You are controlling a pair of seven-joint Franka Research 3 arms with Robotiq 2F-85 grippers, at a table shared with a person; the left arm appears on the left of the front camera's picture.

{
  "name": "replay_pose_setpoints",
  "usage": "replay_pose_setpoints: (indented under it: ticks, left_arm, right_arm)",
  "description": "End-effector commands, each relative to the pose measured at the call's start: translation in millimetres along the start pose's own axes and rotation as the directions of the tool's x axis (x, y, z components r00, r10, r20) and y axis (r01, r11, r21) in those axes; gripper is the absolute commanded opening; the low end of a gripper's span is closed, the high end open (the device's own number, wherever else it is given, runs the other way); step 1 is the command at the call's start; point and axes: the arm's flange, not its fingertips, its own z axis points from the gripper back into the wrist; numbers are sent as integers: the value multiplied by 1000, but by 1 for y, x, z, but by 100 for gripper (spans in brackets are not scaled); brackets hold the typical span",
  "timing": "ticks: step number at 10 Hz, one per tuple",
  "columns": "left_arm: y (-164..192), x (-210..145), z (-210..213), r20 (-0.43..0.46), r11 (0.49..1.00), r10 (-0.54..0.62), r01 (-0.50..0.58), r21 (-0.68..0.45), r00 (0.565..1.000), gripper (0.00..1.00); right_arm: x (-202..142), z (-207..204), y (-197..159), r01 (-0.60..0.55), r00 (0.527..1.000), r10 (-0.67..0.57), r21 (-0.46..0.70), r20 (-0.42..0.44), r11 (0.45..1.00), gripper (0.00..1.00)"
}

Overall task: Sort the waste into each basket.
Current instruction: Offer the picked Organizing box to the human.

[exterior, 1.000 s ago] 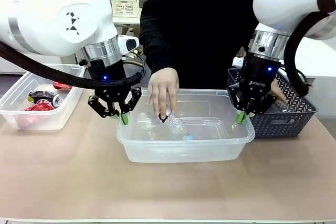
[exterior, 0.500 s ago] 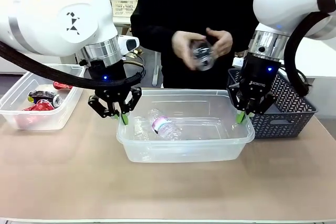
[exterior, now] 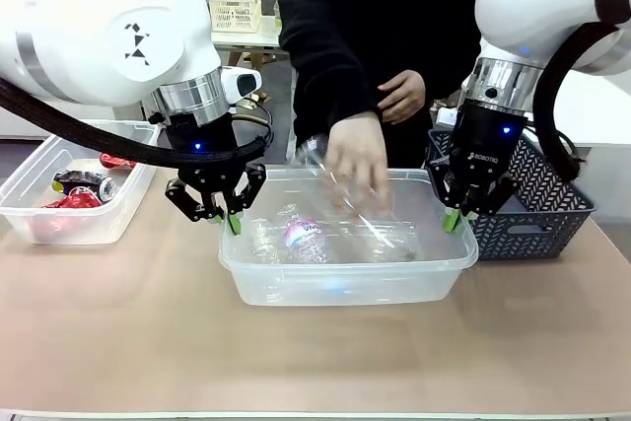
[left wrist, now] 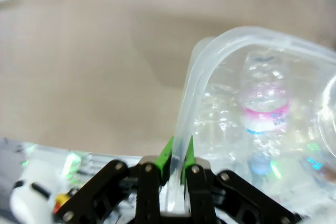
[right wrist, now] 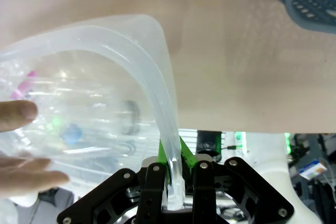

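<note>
- The counter [exterior: 128, 342] is a plain beige surface filling the lower part of the front view; it looks smooth, so a light tub could slide on it.
- The middle tub [exterior: 345, 278], clear plastic, stands at the centre of the frame. I judge it light and a little flexible; its rolled rim is the good place to hold.
- The left pincer [exterior: 231, 221] is closed on the rim at the tub's left corner, and the right pincer [exterior: 452, 219] is closed on the rim at its right end.
- A second tub [exterior: 35, 219] at the left edge holds red cans [exterior: 74, 200].
- A dark lattice basket [exterior: 552, 214] stands at the right.
- The person's hand [exterior: 357, 160] lowers a clear bottle [exterior: 340, 194] into the middle tub, where a labelled bottle [exterior: 301, 236] lies. Such bottles are light, thin and slippery.
</note>
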Motion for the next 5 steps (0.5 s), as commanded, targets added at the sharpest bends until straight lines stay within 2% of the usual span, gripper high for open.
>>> replay_pose_setpoints:
  ticks: [1,5]
  left_arm:
    - [0,-1,1,14,1000,30,-30,-5,999,0]
    - [0,-1,1,14,1000,30,-30,-5,999,0]
  right_arm:
    - [2,4,1,10,1000,-10,-1,4,1000,0]
    - [2,4,1,10,1000,-10,-1,4,1000,0]
